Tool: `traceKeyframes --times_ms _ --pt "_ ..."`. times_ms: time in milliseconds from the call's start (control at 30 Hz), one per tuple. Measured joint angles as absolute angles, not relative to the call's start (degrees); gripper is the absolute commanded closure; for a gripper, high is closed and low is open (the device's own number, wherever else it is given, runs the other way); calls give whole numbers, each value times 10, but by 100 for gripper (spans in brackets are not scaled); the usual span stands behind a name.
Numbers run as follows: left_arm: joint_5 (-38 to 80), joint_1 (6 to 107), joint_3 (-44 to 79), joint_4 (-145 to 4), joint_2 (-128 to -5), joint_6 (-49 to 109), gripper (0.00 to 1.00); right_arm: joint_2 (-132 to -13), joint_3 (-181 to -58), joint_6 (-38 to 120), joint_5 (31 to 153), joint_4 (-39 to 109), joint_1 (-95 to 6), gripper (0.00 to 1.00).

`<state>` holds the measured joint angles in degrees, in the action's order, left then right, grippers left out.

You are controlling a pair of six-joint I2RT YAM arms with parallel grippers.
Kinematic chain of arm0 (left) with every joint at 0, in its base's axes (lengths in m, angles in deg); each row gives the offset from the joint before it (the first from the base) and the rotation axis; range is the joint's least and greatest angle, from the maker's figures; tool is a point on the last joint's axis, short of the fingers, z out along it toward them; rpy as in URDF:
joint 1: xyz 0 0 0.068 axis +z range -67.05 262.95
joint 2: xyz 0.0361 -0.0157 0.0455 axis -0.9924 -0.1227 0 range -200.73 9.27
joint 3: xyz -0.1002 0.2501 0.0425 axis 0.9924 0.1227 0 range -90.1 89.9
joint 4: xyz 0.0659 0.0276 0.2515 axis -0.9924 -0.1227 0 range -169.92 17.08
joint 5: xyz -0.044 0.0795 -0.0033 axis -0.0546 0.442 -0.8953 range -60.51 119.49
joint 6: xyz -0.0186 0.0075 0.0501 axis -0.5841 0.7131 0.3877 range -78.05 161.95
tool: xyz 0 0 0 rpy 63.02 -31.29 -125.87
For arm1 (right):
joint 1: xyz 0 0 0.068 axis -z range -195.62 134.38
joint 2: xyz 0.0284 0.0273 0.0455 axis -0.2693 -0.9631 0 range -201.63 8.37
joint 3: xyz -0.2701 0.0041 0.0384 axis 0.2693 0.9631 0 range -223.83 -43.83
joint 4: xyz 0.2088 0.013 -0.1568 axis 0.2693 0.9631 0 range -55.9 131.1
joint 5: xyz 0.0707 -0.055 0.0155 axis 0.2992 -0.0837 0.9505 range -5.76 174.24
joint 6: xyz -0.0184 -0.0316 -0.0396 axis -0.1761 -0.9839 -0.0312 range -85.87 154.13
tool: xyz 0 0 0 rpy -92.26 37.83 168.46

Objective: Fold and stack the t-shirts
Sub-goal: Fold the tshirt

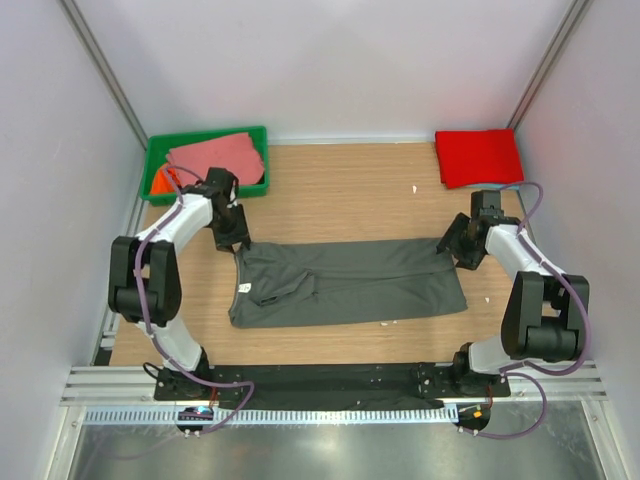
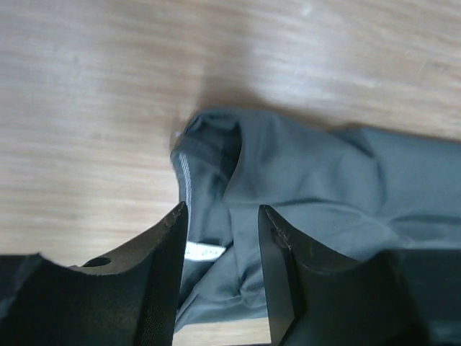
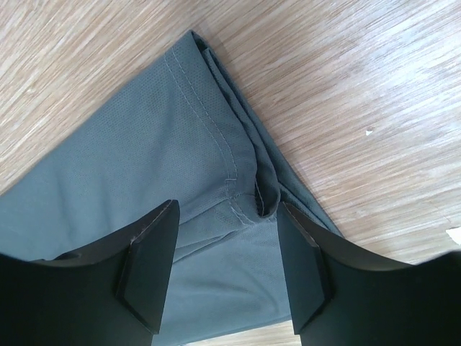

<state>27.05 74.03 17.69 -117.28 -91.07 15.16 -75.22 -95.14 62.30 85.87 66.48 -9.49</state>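
A dark grey t-shirt [image 1: 350, 283] lies folded lengthwise across the middle of the table, with a small white neck label [image 1: 245, 287] near its left end. My left gripper [image 1: 238, 240] is open just over the shirt's far left corner; the left wrist view shows the collar [image 2: 209, 144] and label [image 2: 204, 251] between its fingers. My right gripper [image 1: 455, 248] is open over the far right corner; the hem [image 3: 230, 180] lies between its fingers. A red t-shirt [image 1: 479, 157] lies folded at the back right. A salmon-pink shirt [image 1: 218, 157] and an orange one [image 1: 160, 183] sit in the bin.
A green plastic bin [image 1: 255, 133] stands at the back left. White walls with metal posts close in the table on three sides. Small white specks lie on the wood near the right side [image 1: 415, 188]. The arm bases sit on a black rail at the near edge.
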Motion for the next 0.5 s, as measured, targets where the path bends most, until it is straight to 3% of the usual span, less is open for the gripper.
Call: traceKeyframes --times_ms 267,500 --pt "221 696 267 -1205 -775 141 52 -748 -951 621 866 664 -95 37" --pt "173 645 354 -1215 -768 112 52 -738 -924 617 883 653 -95 37"
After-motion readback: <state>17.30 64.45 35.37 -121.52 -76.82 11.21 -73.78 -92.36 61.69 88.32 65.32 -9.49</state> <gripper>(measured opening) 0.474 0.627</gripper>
